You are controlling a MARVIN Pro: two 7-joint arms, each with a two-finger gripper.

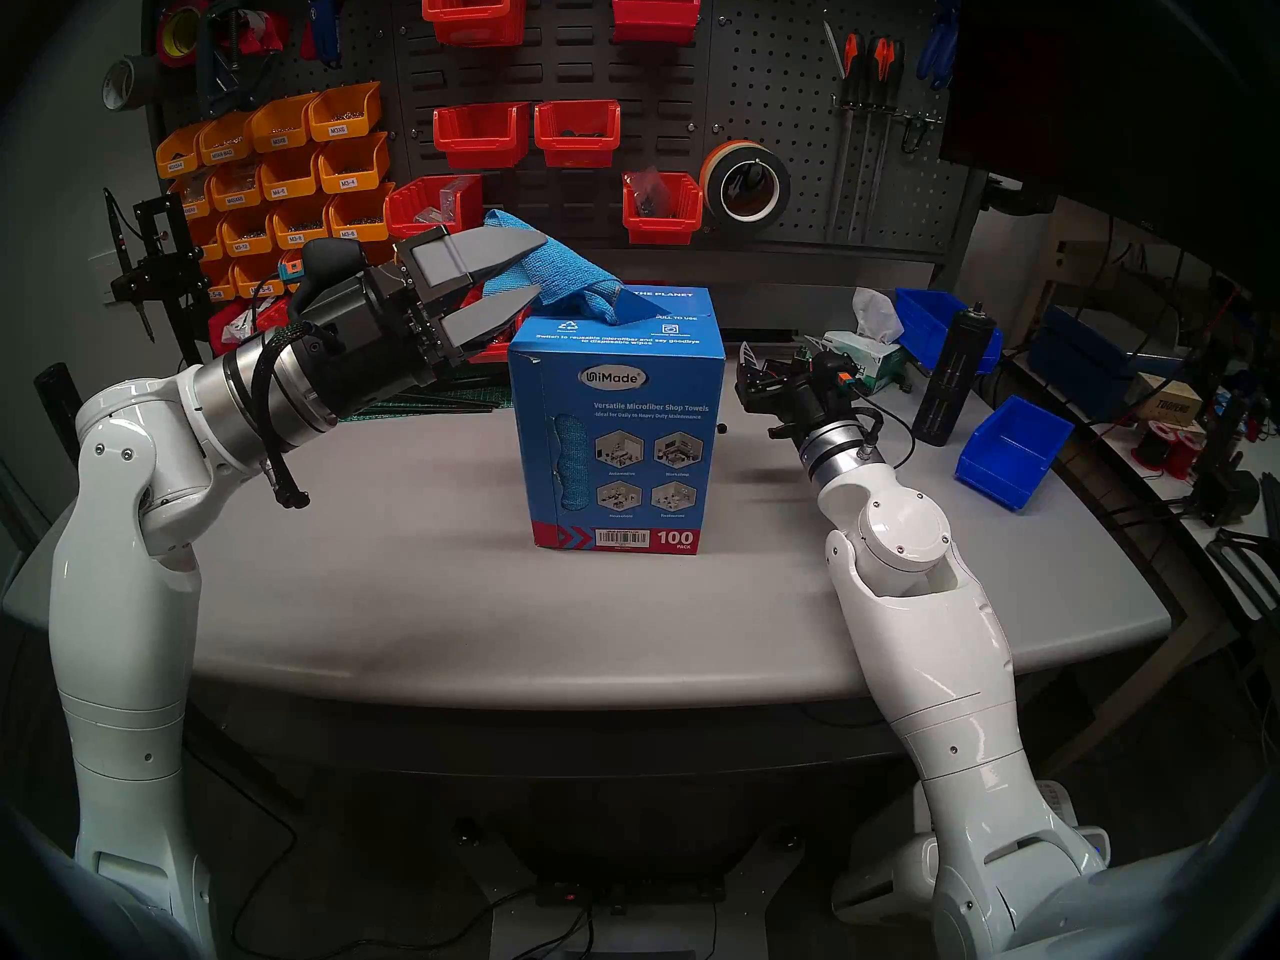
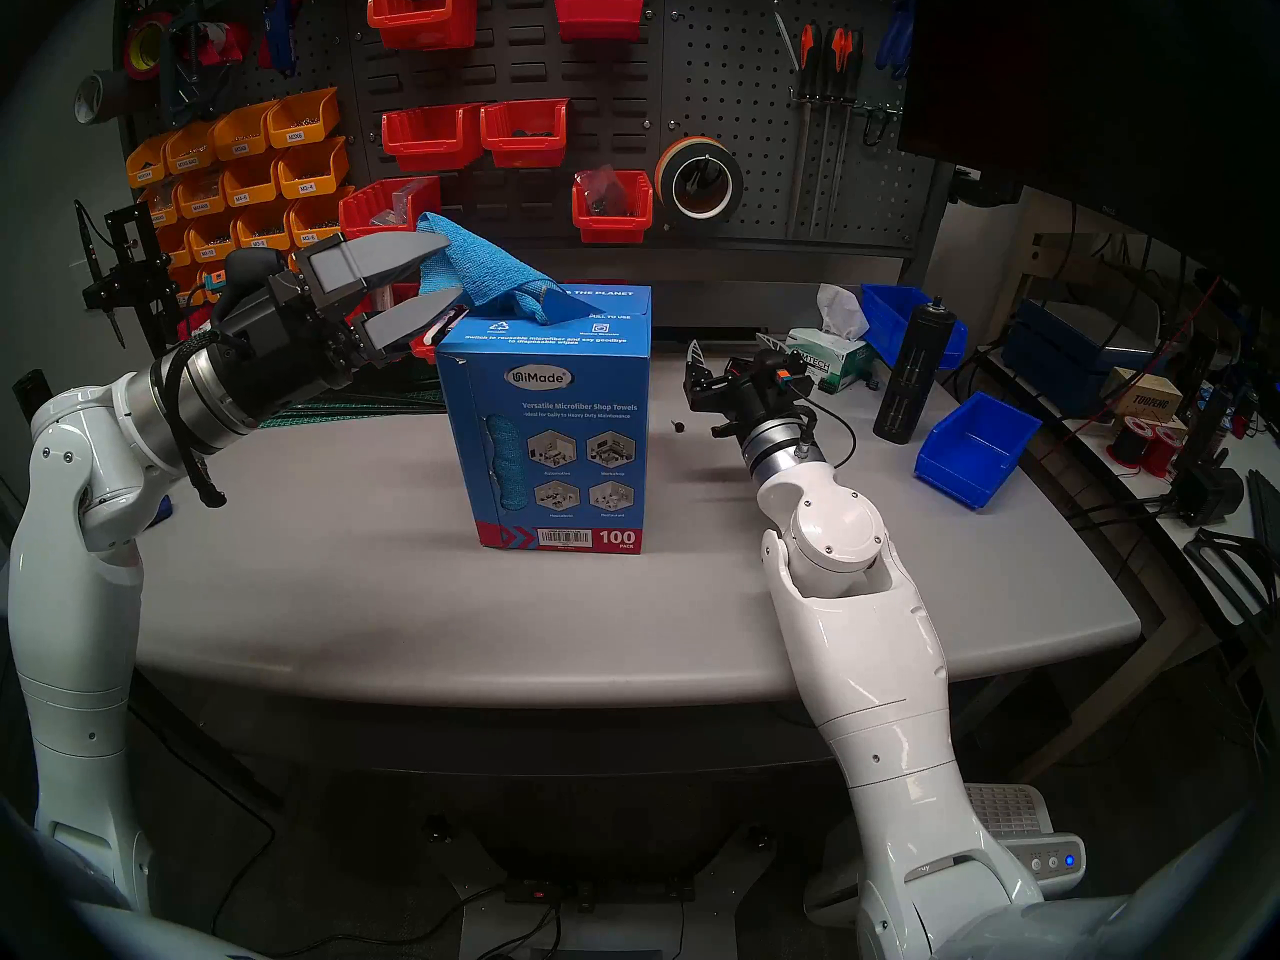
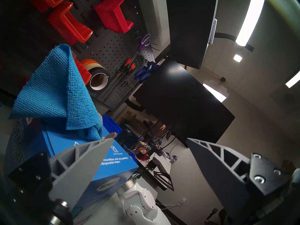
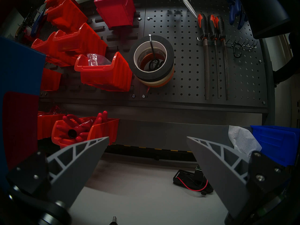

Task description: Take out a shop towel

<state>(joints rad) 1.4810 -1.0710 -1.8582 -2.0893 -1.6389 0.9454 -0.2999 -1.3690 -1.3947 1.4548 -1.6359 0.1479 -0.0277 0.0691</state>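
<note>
Left claw (image 1: 530,273) spread wide, empty, beside bright blue waffle-weave shop towel (image 1: 554,273). Towel pokes from tall blue cardboard box (image 1: 616,425) top, long axis slanting up-left. Right claw (image 4: 147,154) wide, empty.

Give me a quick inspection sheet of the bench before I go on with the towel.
Surface: grey table, bare at the front.
Job's things: shop towel sticks up out of the top slot of the upright blue towel box, not yet out.
Clutter: tissue box, black cylinder and blue bins on the right side.
Grippers: left gripper open at the towel's raised tip, not closed on it; right gripper open, empty, right of the box.
Cables: black cable loops beside the right wrist.
Surroundings: pegboard with red and orange bins, tape rolls, hand tools.
</note>
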